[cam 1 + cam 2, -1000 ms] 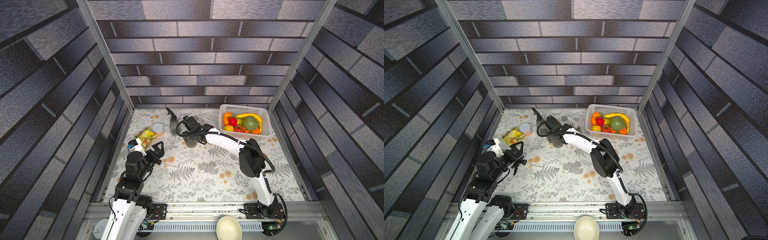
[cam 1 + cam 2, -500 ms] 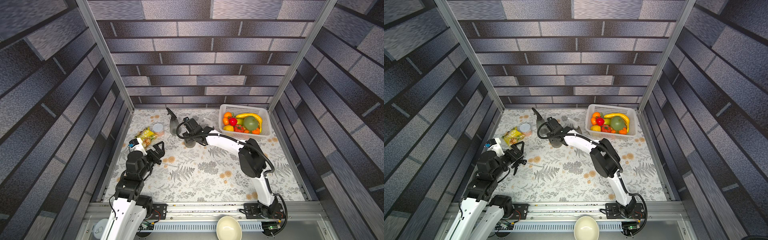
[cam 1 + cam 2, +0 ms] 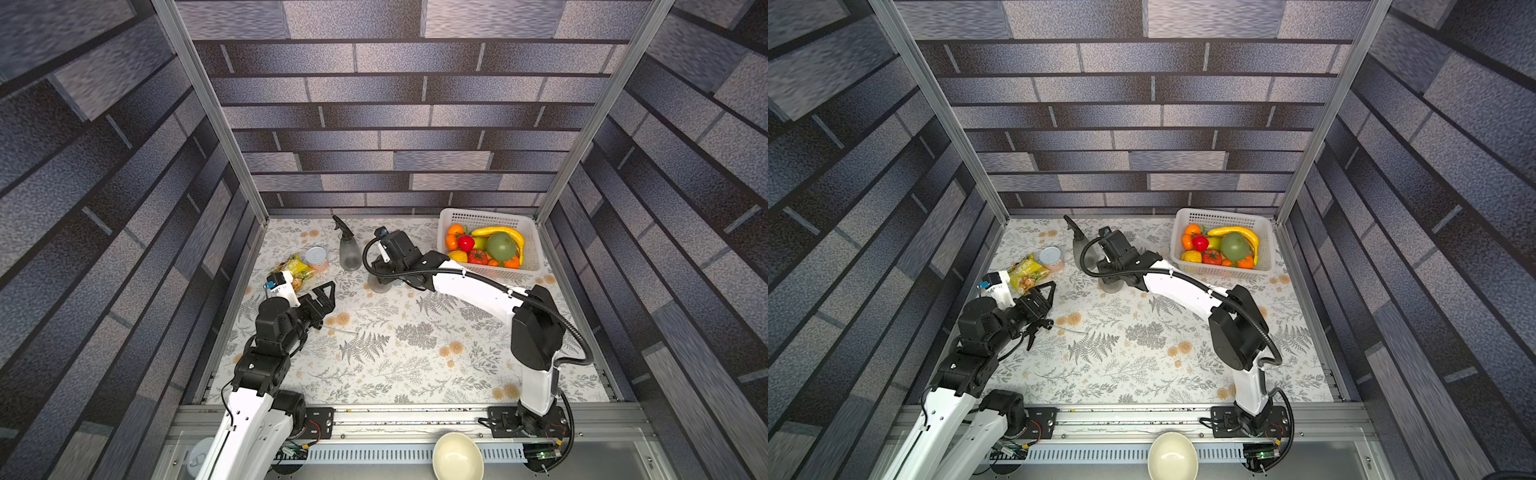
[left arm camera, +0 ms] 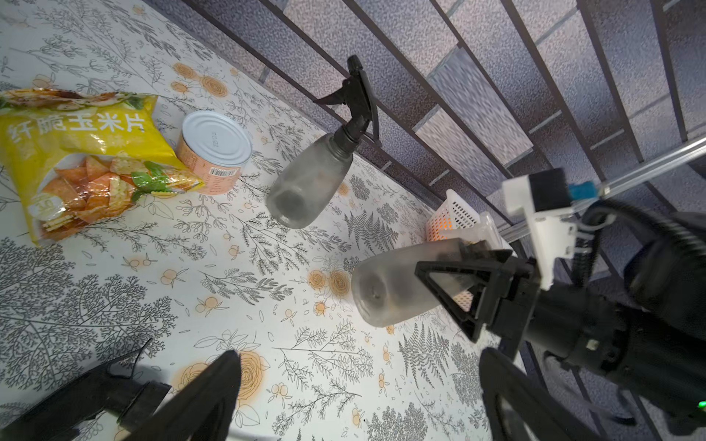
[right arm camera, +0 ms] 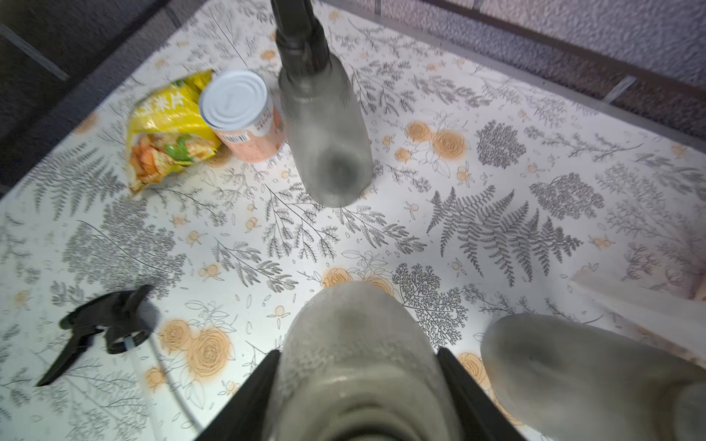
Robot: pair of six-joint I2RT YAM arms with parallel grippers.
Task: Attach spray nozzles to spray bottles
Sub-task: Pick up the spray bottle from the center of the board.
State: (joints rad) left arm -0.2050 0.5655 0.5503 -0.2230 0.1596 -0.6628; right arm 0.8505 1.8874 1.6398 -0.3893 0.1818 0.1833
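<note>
Spray bottles sit in the far half of the table (image 3: 415, 365). We see the capped bottle (image 3: 349, 255) upright near the middle of the far edge, with the fitted nozzle (image 3: 340, 224) black on its neck. Just nearer the front edge is the gripped bottle (image 5: 355, 336). The right gripper (image 5: 357, 393) clasps it, one finger pressed to each side. In the right wrist view we make out a third bottle (image 5: 573, 378) just beside it. The loose nozzle (image 5: 107, 328), black with a thin tube, lies on the cloth towards the left edge. It is beneath the left gripper (image 4: 359, 385), which is released, its jaws wide apart. A can (image 3: 316, 258) and a snack bag (image 3: 296, 268) lie left of the capped bottle. A fruit basket (image 3: 486, 218) fills the far right corner.
</note>
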